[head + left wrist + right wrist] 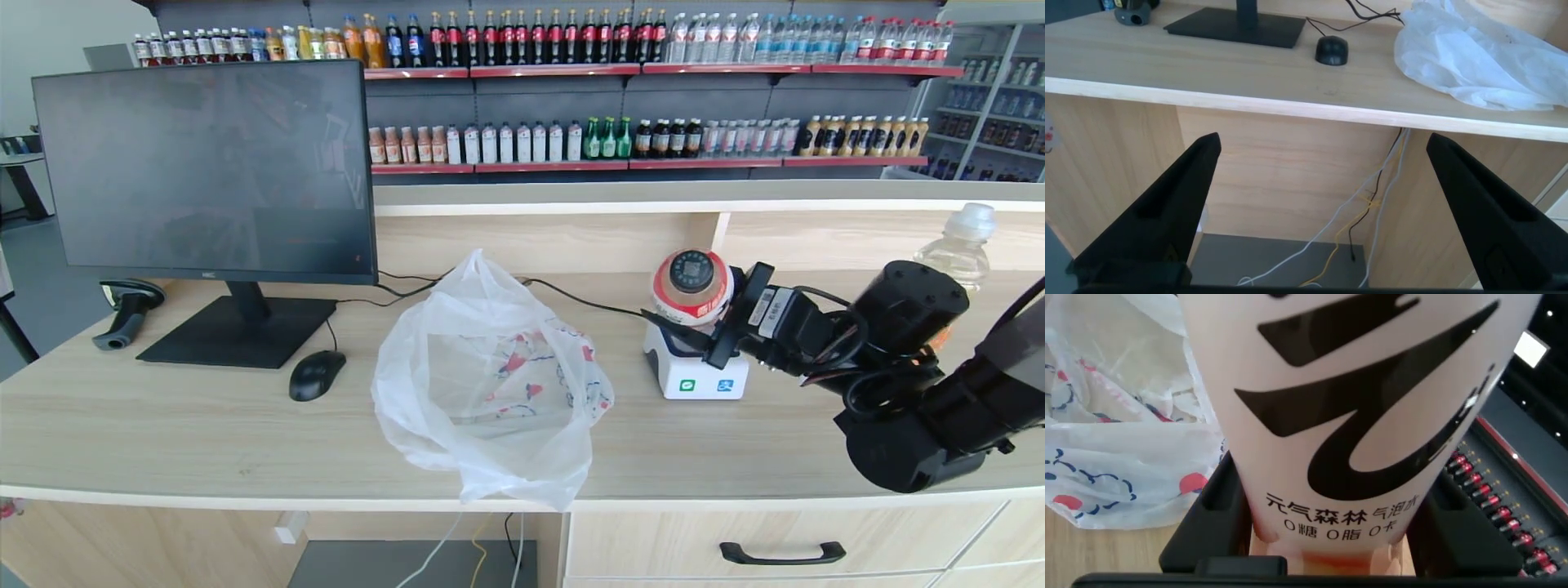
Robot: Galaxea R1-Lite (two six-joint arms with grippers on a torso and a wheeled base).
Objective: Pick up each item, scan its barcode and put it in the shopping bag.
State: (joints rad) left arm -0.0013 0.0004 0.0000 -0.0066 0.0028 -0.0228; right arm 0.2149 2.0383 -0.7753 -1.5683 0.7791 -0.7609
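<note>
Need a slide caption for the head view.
Right gripper holds a white-and-red drink bottle over the white scanner box, beside the translucent plastic shopping bag on the wooden counter.

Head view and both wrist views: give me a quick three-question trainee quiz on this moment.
1. True or false: the right gripper holds the bottle just above the white scanner box.
2. Where is the shopping bag? A) hanging from the monitor B) on the counter, between the mouse and the white scanner box C) inside the drawer
3. Fill in: the left gripper, slightly higher than the counter, is ____.
Key: 1 true; 2 B; 3 open.
</note>
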